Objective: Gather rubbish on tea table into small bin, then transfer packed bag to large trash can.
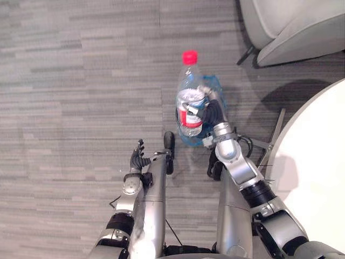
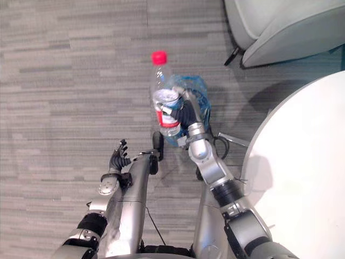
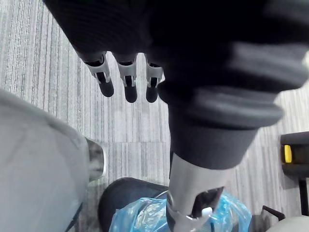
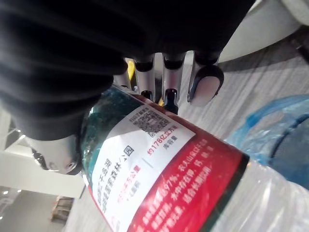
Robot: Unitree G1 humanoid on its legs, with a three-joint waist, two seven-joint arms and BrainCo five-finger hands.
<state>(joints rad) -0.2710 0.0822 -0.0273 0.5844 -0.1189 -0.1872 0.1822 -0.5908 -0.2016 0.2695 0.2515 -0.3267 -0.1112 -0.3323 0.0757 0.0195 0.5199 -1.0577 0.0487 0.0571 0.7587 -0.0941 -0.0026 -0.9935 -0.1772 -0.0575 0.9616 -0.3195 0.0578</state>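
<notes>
Left eye view: nearest the robot, the left robot hand (image 1: 137,156) hangs low over the grey carpet floor (image 1: 70,81), and the left wrist view shows its fingers (image 3: 129,82) straight, apart and holding nothing. To the robot's right lies the curved edge of a white round desk (image 1: 318,162).

A little farther out, the right robot hand (image 1: 202,110) is clamped on a clear plastic bottle (image 1: 188,102). In the right wrist view its fingers (image 4: 169,72) curl over the bottle's side next to the red and white label (image 4: 159,164). The bottle is held lengthwise, with its red cap (image 1: 189,56) pointing away from the robot.

In the head views the bottle overlaps a blue bag (image 1: 217,87) that sits open on the floor beside the desk. The right wrist view shows the crinkled rim of the bag (image 4: 270,121) just past the bottle, with a dark inside. Whether the bottle touches the bag cannot be told.

Farthest off, past the desk, stands a grey armchair (image 1: 291,27).
</notes>
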